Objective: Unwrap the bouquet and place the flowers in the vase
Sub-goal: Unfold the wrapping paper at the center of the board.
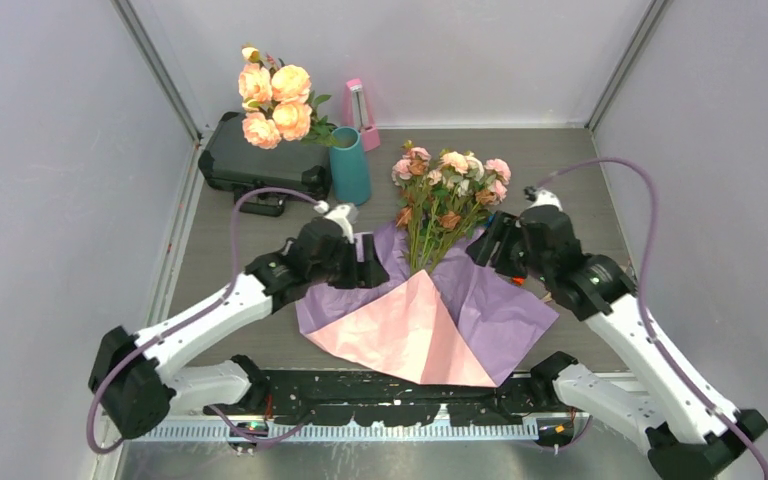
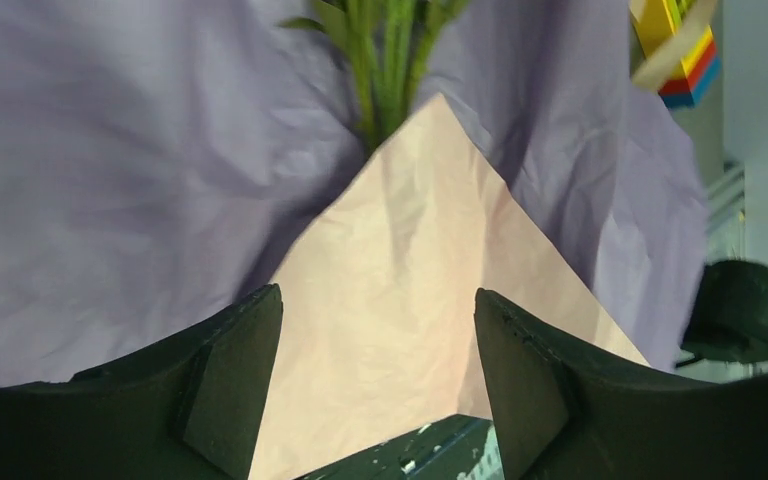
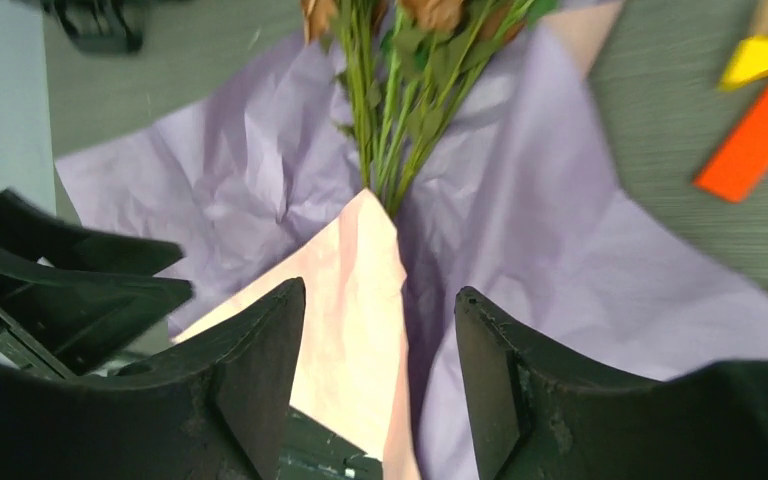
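Observation:
The bouquet's lilac paper lies spread flat on the table, with a pink flap folded up over the stem ends. The flowers, small pink, cream and brown roses, lie on it with their heads toward the back wall. Green stems disappear under the flap's tip. My left gripper hovers at the paper's left edge, open and empty. My right gripper is at the paper's right edge, open and empty. The teal vase stands upright behind the left gripper.
A bunch of big peach-orange roses stands in the teal vase, leaning over a black case at the back left. A pink metronome-shaped object stands behind the vase. An orange and yellow item lies right of the paper. Grey walls enclose the table.

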`<state>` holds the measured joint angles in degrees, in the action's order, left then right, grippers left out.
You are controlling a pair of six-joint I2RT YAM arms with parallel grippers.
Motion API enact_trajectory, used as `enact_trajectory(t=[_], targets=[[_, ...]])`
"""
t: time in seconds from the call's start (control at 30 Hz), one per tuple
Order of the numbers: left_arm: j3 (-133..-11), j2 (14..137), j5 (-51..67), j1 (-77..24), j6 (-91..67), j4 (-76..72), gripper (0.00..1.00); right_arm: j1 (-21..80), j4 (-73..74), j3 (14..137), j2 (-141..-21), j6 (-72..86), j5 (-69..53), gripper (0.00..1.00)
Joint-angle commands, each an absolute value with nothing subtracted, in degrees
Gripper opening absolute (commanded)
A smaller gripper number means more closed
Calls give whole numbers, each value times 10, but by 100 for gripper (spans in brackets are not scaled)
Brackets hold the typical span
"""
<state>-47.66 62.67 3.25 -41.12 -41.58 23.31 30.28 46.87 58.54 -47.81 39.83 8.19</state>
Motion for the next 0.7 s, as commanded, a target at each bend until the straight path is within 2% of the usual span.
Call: enact_trajectory(t=[0.0, 0.13, 0.23, 0.47, 0.67], targets=[[-471, 698, 91, -453, -442, 73, 70, 303, 349, 524, -524, 412, -56, 61], [-453, 777, 88, -455, -458, -8, 65, 303, 261, 449, -569, 432, -92, 60], [-446, 812, 58, -454, -453, -20, 62, 303, 235, 412, -613, 434, -75, 59], [-395, 840, -12, -428, -457, -30, 56, 284, 209, 348, -640, 452, -3, 60], [-367, 861, -8, -421, -446, -54, 55, 245, 167, 308, -669, 456, -2, 61]])
